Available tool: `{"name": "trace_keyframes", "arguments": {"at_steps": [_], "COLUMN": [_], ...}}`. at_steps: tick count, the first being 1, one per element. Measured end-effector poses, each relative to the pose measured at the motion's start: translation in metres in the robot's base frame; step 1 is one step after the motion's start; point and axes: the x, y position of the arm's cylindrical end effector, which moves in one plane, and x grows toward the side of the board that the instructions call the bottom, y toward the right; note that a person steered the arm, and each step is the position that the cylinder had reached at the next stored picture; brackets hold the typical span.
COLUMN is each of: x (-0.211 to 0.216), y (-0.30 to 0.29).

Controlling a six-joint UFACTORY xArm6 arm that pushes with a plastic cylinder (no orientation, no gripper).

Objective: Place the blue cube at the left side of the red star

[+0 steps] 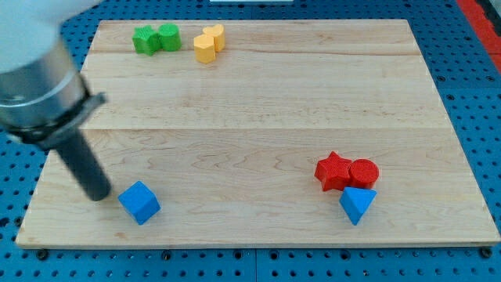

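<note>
The blue cube (pixel 139 202) lies near the view's bottom left of the wooden board (pixel 258 117). The red star (pixel 333 171) lies at the bottom right, far to the right of the cube. A red cylinder (pixel 363 172) touches the star's right side. A blue triangular block (pixel 358 204) sits just below them. My tip (pixel 99 193) rests on the board just left of the blue cube, close to it or touching it. The dark rod rises up and to the left from there.
Two green blocks (pixel 155 38) lie together at the view's top left. Two yellow blocks (pixel 209 42) lie just right of them. The board sits on a blue perforated table (pixel 470 47).
</note>
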Motion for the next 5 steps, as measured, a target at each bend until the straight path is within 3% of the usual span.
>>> {"name": "trace_keyframes", "arguments": {"at_steps": [1,3,4,5], "x": [0.020,0.018,0.015,0.014], "y": [0.003,0.076,0.126,0.223]}}
